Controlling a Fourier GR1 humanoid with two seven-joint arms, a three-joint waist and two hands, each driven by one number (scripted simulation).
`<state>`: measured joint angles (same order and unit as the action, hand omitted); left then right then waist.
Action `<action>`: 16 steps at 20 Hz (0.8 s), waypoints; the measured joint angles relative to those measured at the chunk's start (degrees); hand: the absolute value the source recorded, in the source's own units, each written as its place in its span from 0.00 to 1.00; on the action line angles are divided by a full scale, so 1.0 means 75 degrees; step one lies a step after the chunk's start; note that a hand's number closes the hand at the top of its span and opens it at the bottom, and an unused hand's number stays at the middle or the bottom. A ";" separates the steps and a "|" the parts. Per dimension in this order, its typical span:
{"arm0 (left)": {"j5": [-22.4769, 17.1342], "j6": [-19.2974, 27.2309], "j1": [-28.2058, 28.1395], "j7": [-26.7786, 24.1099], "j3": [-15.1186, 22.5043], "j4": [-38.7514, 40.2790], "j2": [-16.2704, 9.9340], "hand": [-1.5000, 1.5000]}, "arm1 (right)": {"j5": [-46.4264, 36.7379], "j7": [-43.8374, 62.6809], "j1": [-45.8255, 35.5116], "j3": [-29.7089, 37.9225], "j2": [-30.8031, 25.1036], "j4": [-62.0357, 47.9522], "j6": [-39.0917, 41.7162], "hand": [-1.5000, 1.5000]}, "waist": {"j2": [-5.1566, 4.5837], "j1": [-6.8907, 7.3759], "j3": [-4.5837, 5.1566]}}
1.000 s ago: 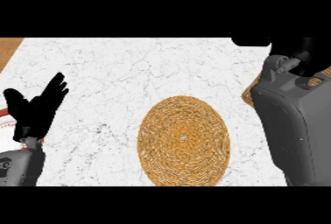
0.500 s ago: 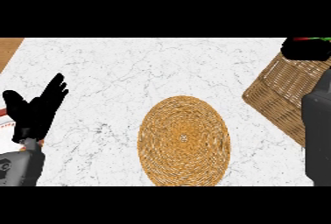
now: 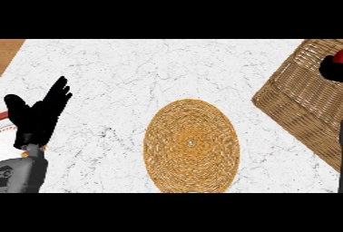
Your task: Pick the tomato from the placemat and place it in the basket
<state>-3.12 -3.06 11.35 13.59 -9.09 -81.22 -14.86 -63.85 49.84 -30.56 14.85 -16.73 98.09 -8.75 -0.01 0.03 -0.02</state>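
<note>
1. Since the earlier frames the right forearm has been withdrawn from the 3 o'clock side of the view. The basket point(image 3: 305, 97), largely hidden a second ago, is now exposed.
2. Of the right hand point(image 3: 330, 69) only a black patch is seen, at the frame's right edge over the basket. Whether it is clenched or released cannot be told.
3. A red sliver, taken to be the tomato point(image 3: 338, 56), is seen at 2 o'clock, touching the top of that black patch and above the basket's interior. Whether it is grasped or already resting in the basket cannot be told.
4. The placemat point(image 3: 192, 146), a round woven disc, lies at 6 o'clock on the worktop point(image 3: 167, 72). Nothing is seen on it.
5. The left hand point(image 3: 39, 115) is held open at 9 o'clock, fingers up, resting and holding nothing.
6. The task is judged close to its end, with only the release into the basket possibly left.
7. A tomato is judged light, smooth and rather slippery, with a skin that bruises when squeezed. It is best taken around its widest part, fingers on one side and thumb opposite, and let go low inside the basket, since a round fruit may roll.
</note>
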 measured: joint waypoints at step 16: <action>0.0005 -0.0149 -0.0002 -0.0007 -0.0146 0.0007 -0.0021 0.50 | 0.1215 -0.1051 0.0155 0.1121 -0.0450 -0.1154 -0.1780 0.00 | 0.0002 0.0014 0.0000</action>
<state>-3.08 -4.18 11.33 13.54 -10.19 -81.17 -15.02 -54.74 41.96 -29.39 23.26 -20.10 89.43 -22.10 0.00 0.14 -0.02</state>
